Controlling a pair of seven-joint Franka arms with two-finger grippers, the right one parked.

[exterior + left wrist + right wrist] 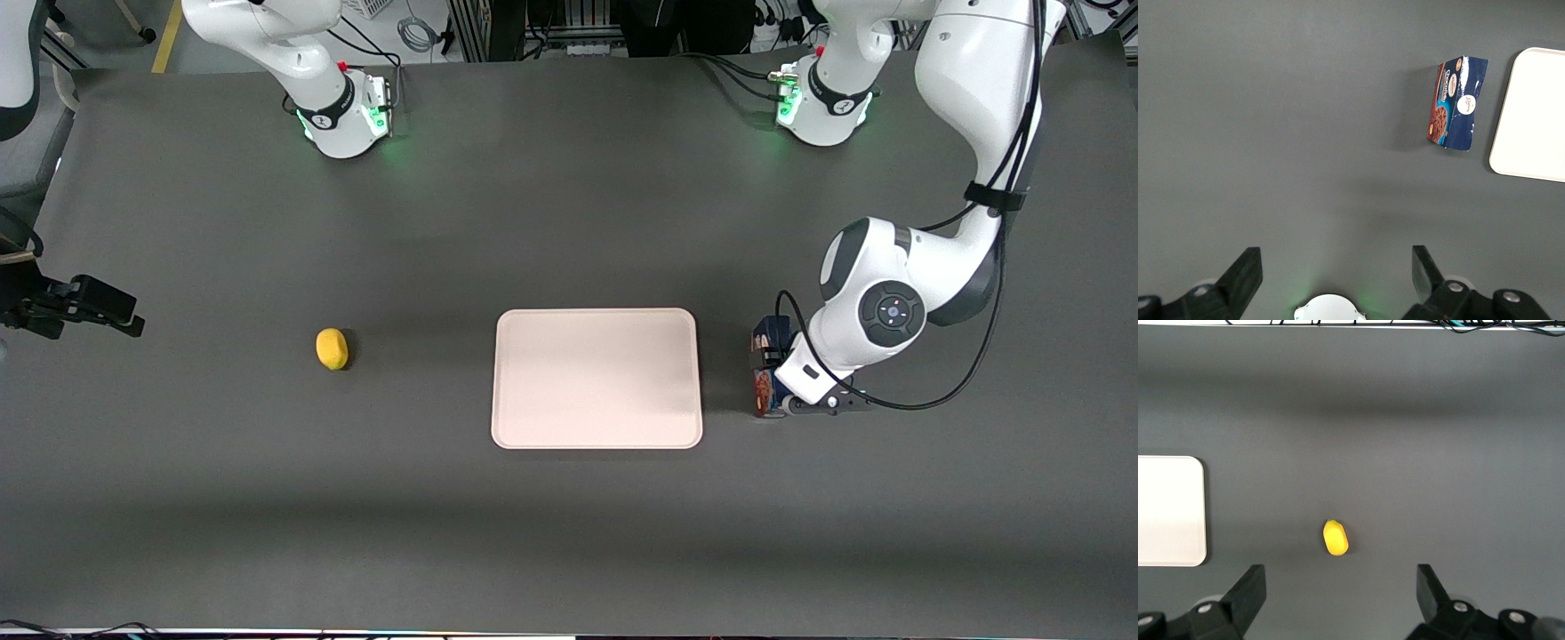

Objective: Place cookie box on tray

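The cookie box (766,360) is a narrow navy box with a white round logo and a brown cookie picture. It rests on the dark table close beside the tray (596,378), at the tray's short edge toward the working arm's end. The tray is pale pinkish-white, flat and bare. My left gripper (800,380) hangs above the table right next to the box, and the wrist partly covers the box in the front view. In the left wrist view the gripper (1335,257) is open with only bare table between its fingers. There the cookie box (1457,103) lies apart from the fingers, next to the tray (1531,113).
A small yellow lemon-like object (332,348) lies toward the parked arm's end of the table, level with the tray. The two arm bases (822,107) stand at the table edge farthest from the front camera. A black cable loops beside the left wrist.
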